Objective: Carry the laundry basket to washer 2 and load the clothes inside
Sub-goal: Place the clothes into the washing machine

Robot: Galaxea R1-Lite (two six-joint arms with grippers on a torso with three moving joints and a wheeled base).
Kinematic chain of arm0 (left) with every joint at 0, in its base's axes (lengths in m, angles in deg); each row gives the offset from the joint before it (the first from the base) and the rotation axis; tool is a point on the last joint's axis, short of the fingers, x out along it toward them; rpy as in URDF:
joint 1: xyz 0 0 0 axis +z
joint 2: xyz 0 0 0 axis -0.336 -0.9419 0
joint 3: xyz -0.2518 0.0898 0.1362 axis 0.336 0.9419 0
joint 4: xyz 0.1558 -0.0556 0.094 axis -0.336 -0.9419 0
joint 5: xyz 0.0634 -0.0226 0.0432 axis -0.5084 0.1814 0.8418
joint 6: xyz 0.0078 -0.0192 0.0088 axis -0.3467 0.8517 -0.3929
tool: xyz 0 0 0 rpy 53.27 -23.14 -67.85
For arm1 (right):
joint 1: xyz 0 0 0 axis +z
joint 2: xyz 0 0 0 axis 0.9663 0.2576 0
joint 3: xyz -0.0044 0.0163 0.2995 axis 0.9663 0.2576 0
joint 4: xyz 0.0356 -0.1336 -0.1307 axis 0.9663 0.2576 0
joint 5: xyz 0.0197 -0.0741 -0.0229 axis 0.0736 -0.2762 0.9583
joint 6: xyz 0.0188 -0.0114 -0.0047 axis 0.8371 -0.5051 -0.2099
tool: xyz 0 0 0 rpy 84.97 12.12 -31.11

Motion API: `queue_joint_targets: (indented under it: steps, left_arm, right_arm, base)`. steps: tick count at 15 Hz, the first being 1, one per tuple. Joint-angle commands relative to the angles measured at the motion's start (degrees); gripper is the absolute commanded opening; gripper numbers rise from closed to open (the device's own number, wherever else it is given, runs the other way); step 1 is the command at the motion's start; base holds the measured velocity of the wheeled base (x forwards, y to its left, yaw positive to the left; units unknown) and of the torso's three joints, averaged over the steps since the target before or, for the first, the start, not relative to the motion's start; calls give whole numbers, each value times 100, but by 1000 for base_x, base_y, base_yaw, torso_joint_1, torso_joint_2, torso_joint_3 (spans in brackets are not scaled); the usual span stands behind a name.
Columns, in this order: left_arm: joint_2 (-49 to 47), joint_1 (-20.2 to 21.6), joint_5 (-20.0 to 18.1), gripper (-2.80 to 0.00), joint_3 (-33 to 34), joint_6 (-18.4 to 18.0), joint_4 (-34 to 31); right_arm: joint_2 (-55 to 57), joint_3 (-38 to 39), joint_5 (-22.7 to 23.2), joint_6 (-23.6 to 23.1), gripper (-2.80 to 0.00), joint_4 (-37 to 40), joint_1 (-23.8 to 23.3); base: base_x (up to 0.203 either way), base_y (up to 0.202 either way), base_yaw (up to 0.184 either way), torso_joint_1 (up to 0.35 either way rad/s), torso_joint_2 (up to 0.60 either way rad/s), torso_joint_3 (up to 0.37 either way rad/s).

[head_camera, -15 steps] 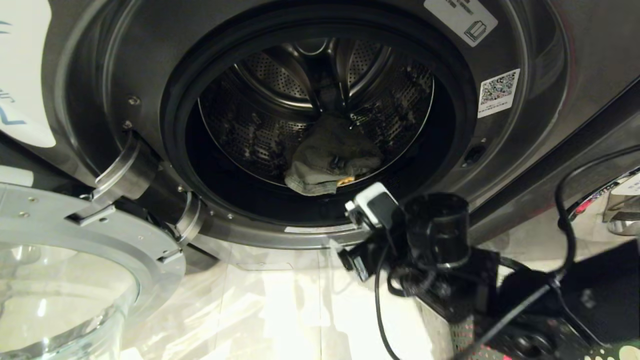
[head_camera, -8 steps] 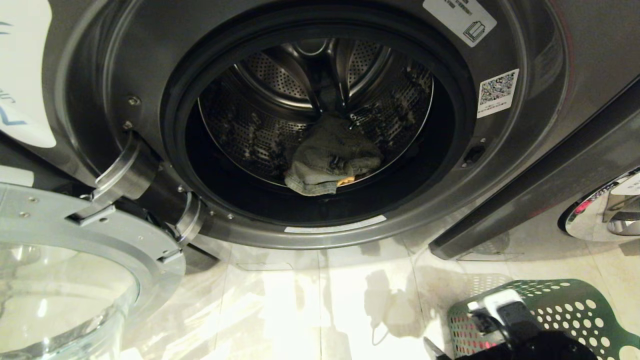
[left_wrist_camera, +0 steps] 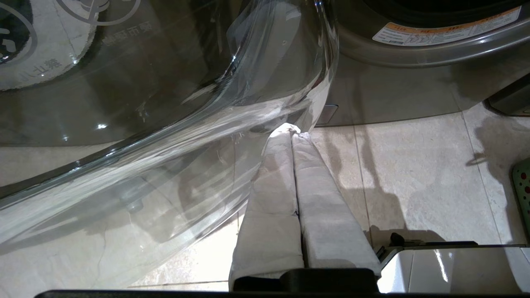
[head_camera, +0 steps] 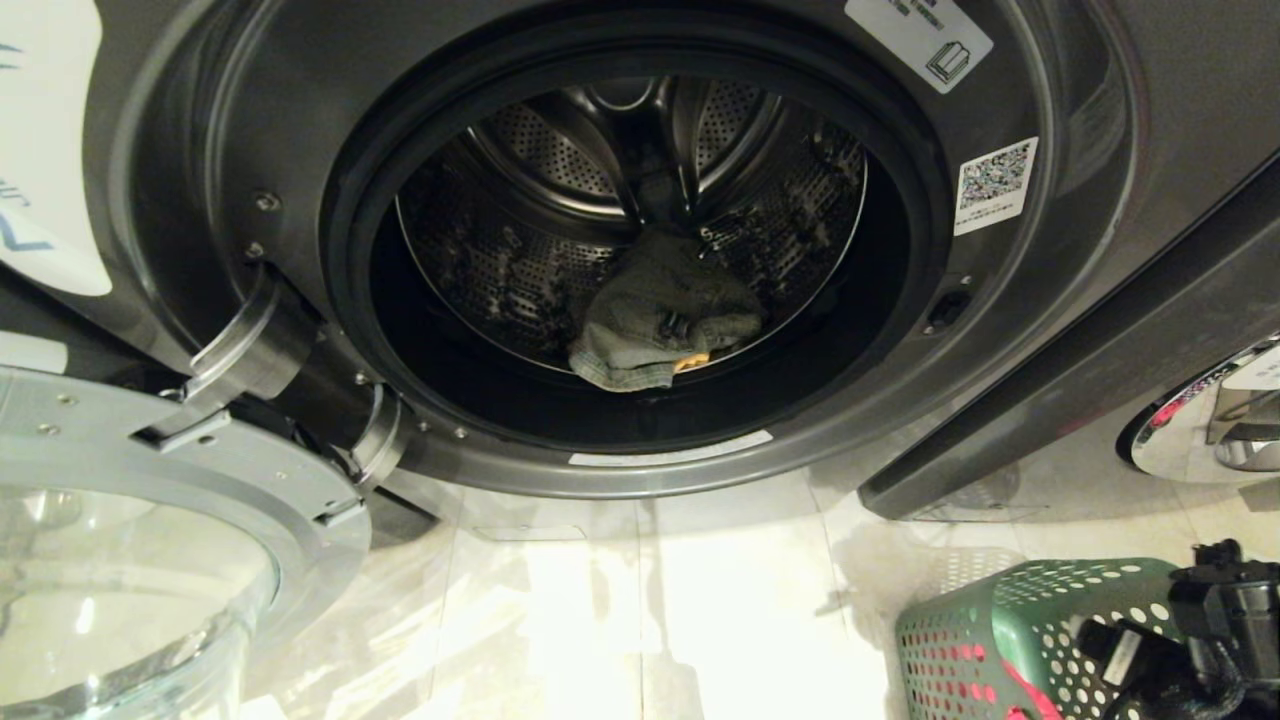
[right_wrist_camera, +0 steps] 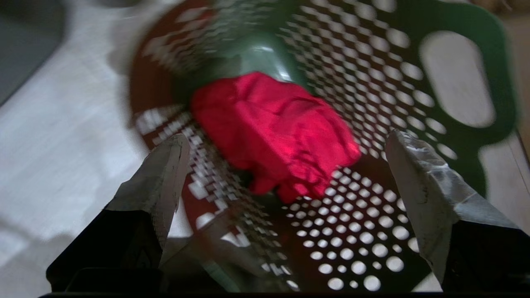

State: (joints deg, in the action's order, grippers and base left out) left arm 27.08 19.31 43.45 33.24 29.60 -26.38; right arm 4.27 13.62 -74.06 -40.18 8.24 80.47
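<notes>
At nine o'clock, glass door (head_camera: pixel 130 560) swung open; left gripper (left_wrist_camera: pixel 295 131) beside it, fingers pressed together, holding nothing. At centre, washer 2 (head_camera: pixel 1100 150) gaping, grey garment (head_camera: pixel 660 320) in drum. At five o'clock, laundry basket (head_camera: pixel 1000 630) on floor; right gripper (right_wrist_camera: pixel 285 145) above, fingers spread wide over red cloth (right_wrist_camera: pixel 273 132).

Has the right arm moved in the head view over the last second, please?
Yes: the right arm has swung from the washer door rim down to the laundry basket.
</notes>
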Motion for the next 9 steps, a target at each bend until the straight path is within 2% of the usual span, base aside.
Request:
queue_joint_targets:
  steps: [1, 3, 4, 6, 9]
  left_arm:
    - [-7, -2, 2, -280, 0, 1, 4]
    - [1, -2, 2, -280, 0, 1, 4]
    - [0, -2, 2, -280, 0, 1, 4]
    - [1, -2, 2, -280, 0, 1, 4]
    - [1, -2, 2, -280, 0, 1, 4]
  right_arm:
    - [354, 85, 313, 29, 0, -17, -1330]
    - [860, 224, 1130, 67, 0, 2, -2724]
    - [1245, 256, 1613, 83, 0, 48, -3189]
    - [2212, 181, 2392, 107, 0, 122, -3564]
    - [3845, -327, 3163, 91, 0, 63, -3699]
  base:
    - [0, 0, 0, 0, 0, 0]
    - [0, 0, 0, 0, 0, 0]
    - [0, 0, 0, 0, 0, 0]
    - [0, 0, 0, 0, 0, 0]
    - [0, 0, 0, 0, 0, 0]
